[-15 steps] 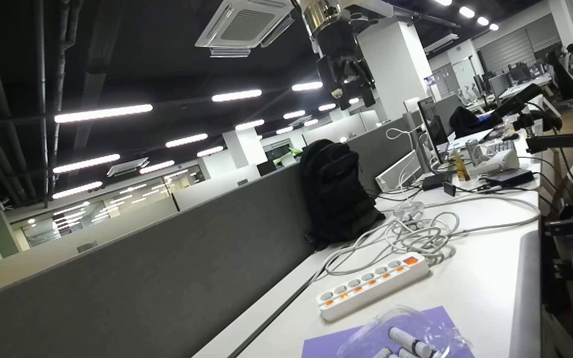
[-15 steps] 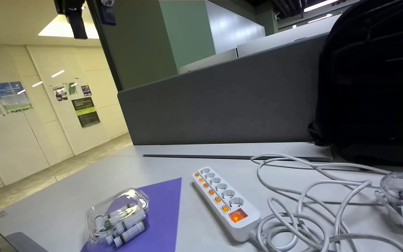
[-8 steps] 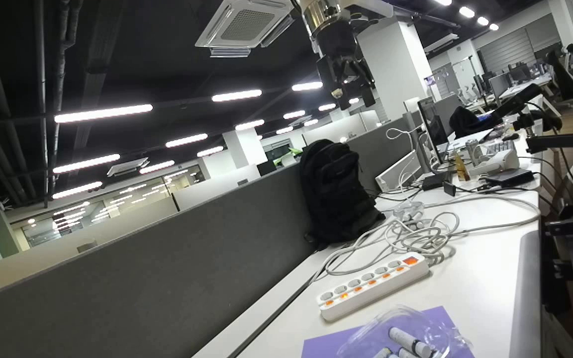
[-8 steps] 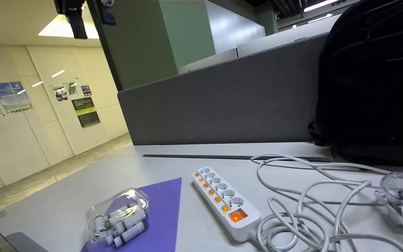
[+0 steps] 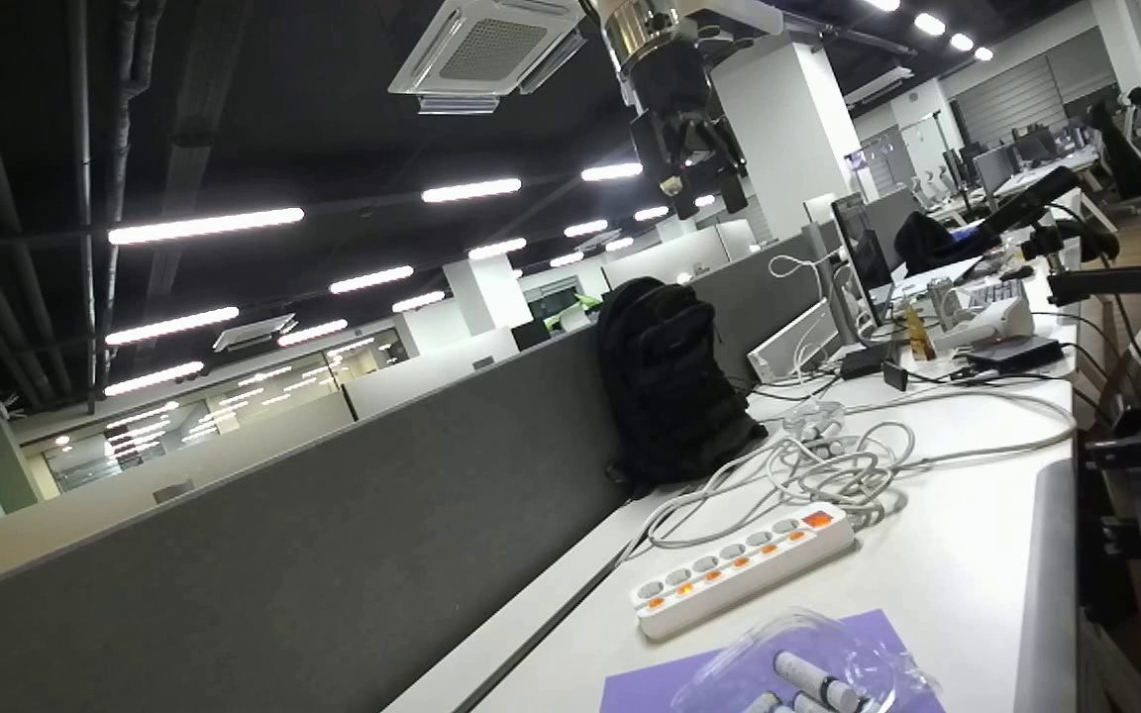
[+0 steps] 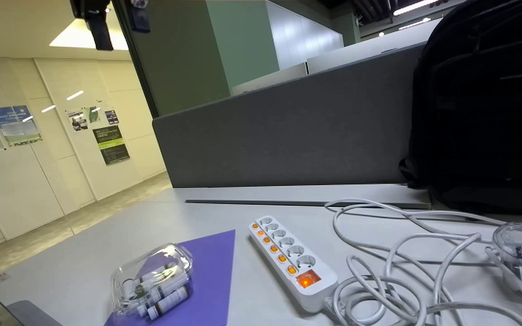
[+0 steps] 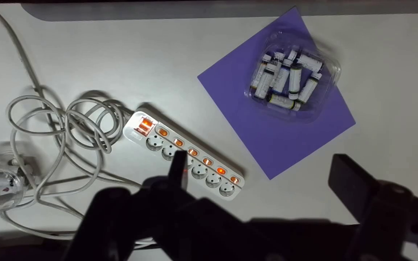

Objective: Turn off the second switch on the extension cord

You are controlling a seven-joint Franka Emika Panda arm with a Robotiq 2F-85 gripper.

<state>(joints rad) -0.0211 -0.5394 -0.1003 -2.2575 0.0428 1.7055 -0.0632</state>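
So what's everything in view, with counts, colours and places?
desk: one, white, foreground
extension cord: one, white, on desk
sockets: six, white, along extension cord
small switches: six, orange, beside sockets
large switch: one, orange, row's end
cables: count unclear, whitish, tangled nearby
sheet: one, purple, on desk
containers: two, clear, one on sheet, one beside cables
small bottles: several, white-labelled, inside containers
partition: one, grey, behind desk
backpack: one, black, against partition
monitors: several, dark, farther off
chairs: several, dark or pale, background
posters: several, mixed, beyond desk
ceiling lights: many, white, overhead
far desk clutter: uncounted, mixed, beyond cables
arm: one, pale, partly shown overhead
hand: one, black, open above desk
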